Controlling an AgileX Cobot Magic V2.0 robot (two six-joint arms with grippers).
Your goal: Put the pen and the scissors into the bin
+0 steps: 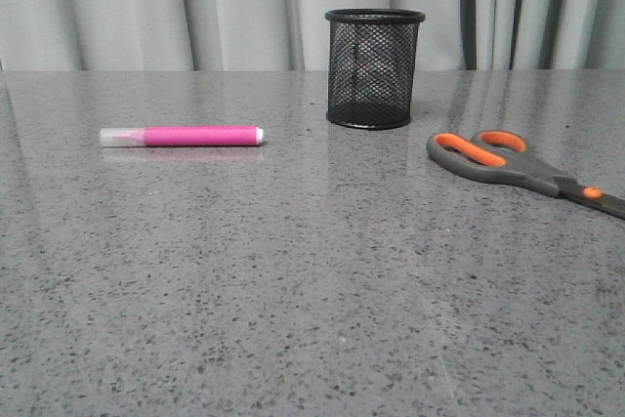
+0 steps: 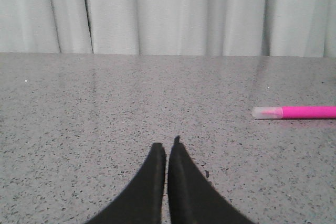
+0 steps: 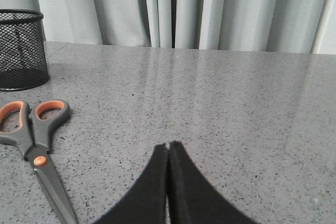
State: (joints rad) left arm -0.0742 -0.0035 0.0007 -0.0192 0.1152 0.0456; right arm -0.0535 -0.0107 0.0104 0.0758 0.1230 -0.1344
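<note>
The pink pen (image 1: 183, 136) lies flat on the grey table at the left, clear cap to the left, white tip to the right. It also shows in the left wrist view (image 2: 294, 112). The black mesh bin (image 1: 375, 67) stands upright at the back middle; its edge shows in the right wrist view (image 3: 20, 49). The scissors (image 1: 522, 169) lie flat at the right, handles toward the bin; they also show in the right wrist view (image 3: 32, 145). My left gripper (image 2: 167, 147) is shut and empty, apart from the pen. My right gripper (image 3: 169, 145) is shut and empty, beside the scissors.
The speckled grey table (image 1: 312, 290) runs back to a grey curtain (image 1: 244, 7) behind the bin. Neither arm shows in the front view.
</note>
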